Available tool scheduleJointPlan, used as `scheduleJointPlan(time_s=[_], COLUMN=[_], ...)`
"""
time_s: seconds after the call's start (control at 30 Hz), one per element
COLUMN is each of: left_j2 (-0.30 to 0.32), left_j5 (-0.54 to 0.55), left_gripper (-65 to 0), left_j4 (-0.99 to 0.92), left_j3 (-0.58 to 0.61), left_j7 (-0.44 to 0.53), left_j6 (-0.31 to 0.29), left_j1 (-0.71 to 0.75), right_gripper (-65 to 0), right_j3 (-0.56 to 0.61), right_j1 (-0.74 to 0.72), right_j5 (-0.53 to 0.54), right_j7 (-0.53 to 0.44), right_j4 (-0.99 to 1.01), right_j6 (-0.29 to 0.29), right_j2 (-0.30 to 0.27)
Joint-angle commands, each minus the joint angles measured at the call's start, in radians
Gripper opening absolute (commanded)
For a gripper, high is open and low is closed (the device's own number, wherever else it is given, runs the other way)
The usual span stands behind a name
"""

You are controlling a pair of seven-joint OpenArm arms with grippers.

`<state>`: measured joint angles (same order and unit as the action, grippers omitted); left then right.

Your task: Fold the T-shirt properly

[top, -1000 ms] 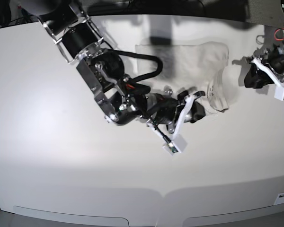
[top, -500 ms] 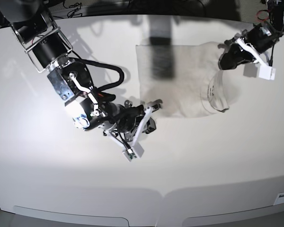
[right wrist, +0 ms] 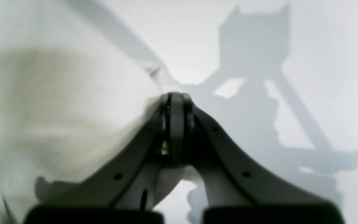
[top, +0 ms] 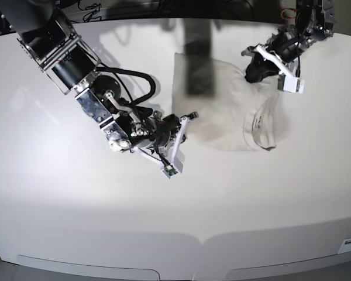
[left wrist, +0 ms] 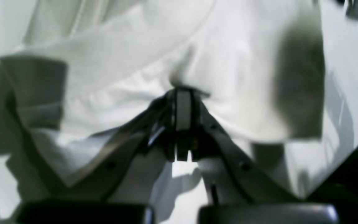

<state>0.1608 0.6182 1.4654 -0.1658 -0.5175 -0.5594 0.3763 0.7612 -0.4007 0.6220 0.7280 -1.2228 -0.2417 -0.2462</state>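
A small dark marking sat inside the collar of the T-shirt (top: 228,111), too small to read. The shirt was pale, soft, lightly wrinkled cloth, folded into a rough rectangle on the far right part of the smooth white desk (top: 64,211). The right gripper (top: 190,119) had its fingers pressed together at the shirt's near-left corner; whether cloth was pinched between them could not be told. The left gripper (top: 250,73) was likewise closed at the shirt's far right edge, a fold bunched at its tips. Half a second earlier the right gripper had been higher and farther from the cloth, the left farther right.
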Motion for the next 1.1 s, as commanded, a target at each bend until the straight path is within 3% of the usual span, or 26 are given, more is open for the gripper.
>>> scheduleJointPlan(time_s=[0.0, 0.1, 0.33, 0.53, 0.83, 0.97, 1.07], left_j2=[0.010, 0.024, 0.138, 0.225, 0.236, 0.237, 0.245], left_j5=[-0.077, -0.077, -0.080, -0.079, -0.080, -0.080, -0.079], left_gripper=[-65.0, -65.0, -65.0, -65.0, -65.0, -65.0, -65.0], left_j4=[-0.039, -0.103, -0.144, -0.144, -0.144, -0.144, -0.143], left_j3=[-0.004, -0.004, -0.003, -0.003, -0.003, -0.003, -0.004], left_j7=[-0.046, -0.047, -0.049, -0.027, 0.030, 0.040, 0.036], left_j6=[0.059, 0.063, 0.174, 0.194, 0.202, 0.211, 0.217], left_j1=[-0.016, -0.097, -0.236, -0.291, -0.335, -0.346, -0.356], right_gripper=[-65.0, -65.0, -65.0, -65.0, -65.0, -65.0, -65.0], right_j3=[-0.002, -0.002, -0.001, -0.001, 0.000, 0.000, 0.000], right_j1=[-0.014, 0.000, 0.080, 0.169, 0.238, 0.262, 0.275], right_j5=[0.002, 0.001, -0.018, -0.021, -0.123, -0.125, -0.126], right_j7=[0.012, 0.024, 0.047, 0.033, 0.006, 0.003, 0.006], right_j4=[-0.011, -0.018, -0.100, -0.212, -0.227, -0.227, -0.227], right_j6=[-0.013, -0.013, -0.013, -0.014, -0.014, -0.018, -0.051], right_j2=[0.001, -0.001, -0.005, 0.023, 0.153, 0.181, 0.187])
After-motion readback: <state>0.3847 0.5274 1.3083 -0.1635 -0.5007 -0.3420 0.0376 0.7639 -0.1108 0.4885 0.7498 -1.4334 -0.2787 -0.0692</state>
